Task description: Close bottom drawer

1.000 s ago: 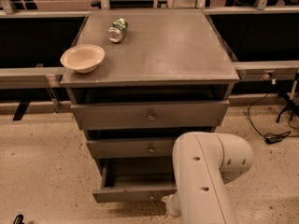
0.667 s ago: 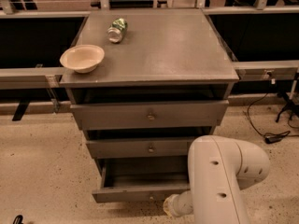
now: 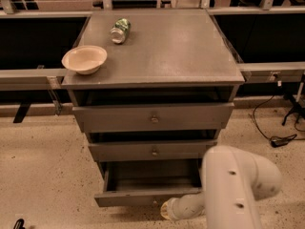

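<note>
The bottom drawer (image 3: 136, 197) of the grey cabinet stands pulled out, and its plain grey box interior (image 3: 152, 175) shows. Its slim front panel faces the floor side at the lower middle. My gripper (image 3: 167, 209) sits low at the end of the white arm (image 3: 238, 185), right against the front panel near its centre. The knob shows just left of the gripper. The arm fills the lower right and covers the drawer's right end.
The middle drawer (image 3: 153, 150) and the top drawer (image 3: 153, 117) stand slightly out. A cream bowl (image 3: 84, 58) and a green can (image 3: 120, 30) lying on its side rest on the cabinet top. A black cable (image 3: 281, 140) lies on the speckled floor at right.
The white arm has shifted to the right, and its end now shows at the drawer's front panel. The drawer stands about as far out as before.
</note>
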`<state>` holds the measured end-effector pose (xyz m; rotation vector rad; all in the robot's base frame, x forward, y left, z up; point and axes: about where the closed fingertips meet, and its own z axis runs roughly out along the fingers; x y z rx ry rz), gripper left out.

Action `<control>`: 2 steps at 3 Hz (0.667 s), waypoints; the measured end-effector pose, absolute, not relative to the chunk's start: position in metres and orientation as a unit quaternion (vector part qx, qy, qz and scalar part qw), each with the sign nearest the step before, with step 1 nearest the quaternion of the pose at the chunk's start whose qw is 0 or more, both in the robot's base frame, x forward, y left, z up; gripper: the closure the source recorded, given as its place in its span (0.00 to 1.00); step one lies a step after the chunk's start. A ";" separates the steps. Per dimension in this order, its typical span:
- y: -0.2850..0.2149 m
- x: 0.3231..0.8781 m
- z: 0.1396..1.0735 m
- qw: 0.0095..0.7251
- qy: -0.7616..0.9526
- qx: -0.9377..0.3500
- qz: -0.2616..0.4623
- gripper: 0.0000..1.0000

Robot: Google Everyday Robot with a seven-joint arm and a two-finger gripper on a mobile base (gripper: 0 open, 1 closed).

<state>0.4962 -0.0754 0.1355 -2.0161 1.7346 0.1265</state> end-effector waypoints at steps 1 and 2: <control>-0.063 0.503 0.120 0.285 0.588 -0.754 0.061 1.00; -0.065 0.501 0.126 0.327 0.563 -0.755 0.074 1.00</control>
